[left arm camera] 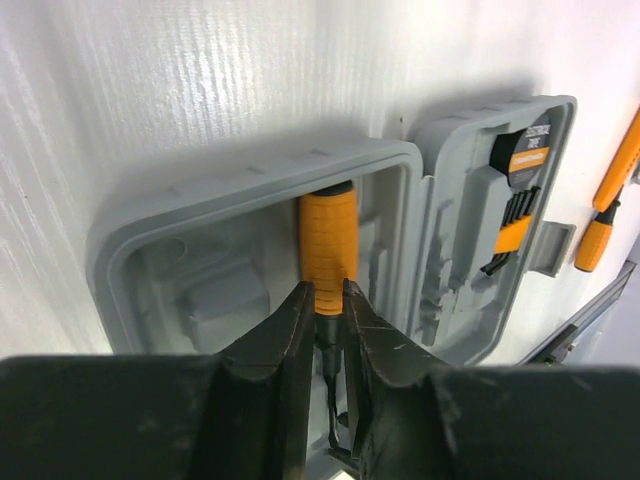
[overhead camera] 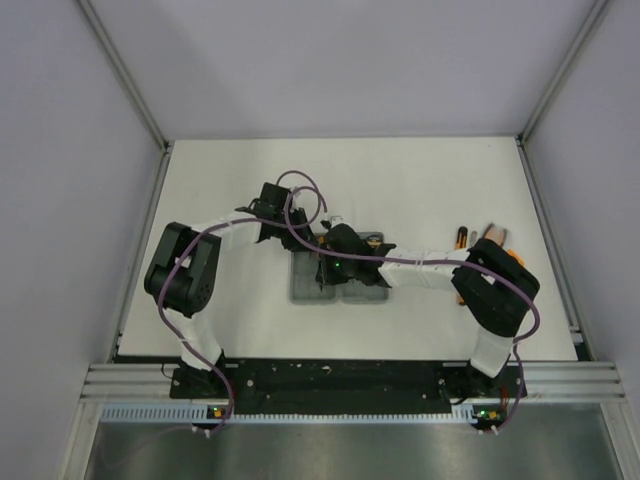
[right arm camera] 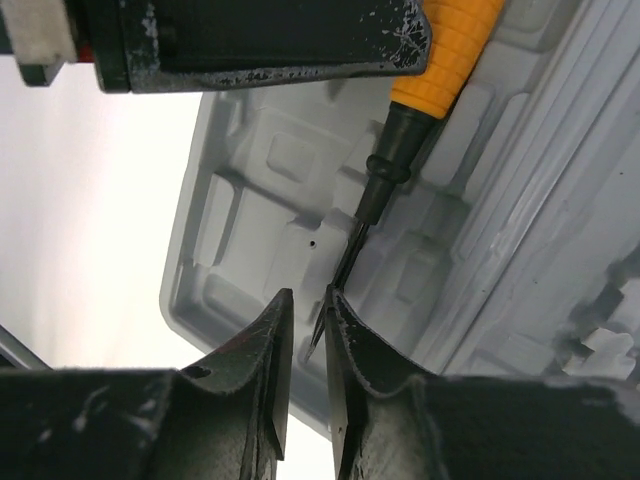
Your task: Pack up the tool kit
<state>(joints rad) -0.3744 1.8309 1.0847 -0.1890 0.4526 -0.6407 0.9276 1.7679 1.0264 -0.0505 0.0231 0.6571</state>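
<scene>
The grey tool kit case (left arm camera: pixel 250 185) lies open on the table. An orange-and-black screwdriver (left arm camera: pixel 328 240) rests in the left half. My left gripper (left arm camera: pixel 328 295) is slightly open over it where the orange handle meets the black collar. The thin shaft (right arm camera: pixel 350 250) points toward my right gripper (right arm camera: pixel 308 305). Its tip sits between the narrowly open jaws, against the right finger (right arm camera: pixel 350 330) and clear of the left one. The case's other half (left arm camera: pixel 480 250) holds a black-and-orange bit set (left arm camera: pixel 520 190). From above, both grippers meet over the case (overhead camera: pixel 305 285).
Two more orange screwdrivers (left arm camera: pixel 608 205) lie on the table right of the case, seen from above as loose tools (overhead camera: pixel 462 236) near the right arm's elbow. Metal rails (overhead camera: pixel 540 200) edge the white tabletop on both sides.
</scene>
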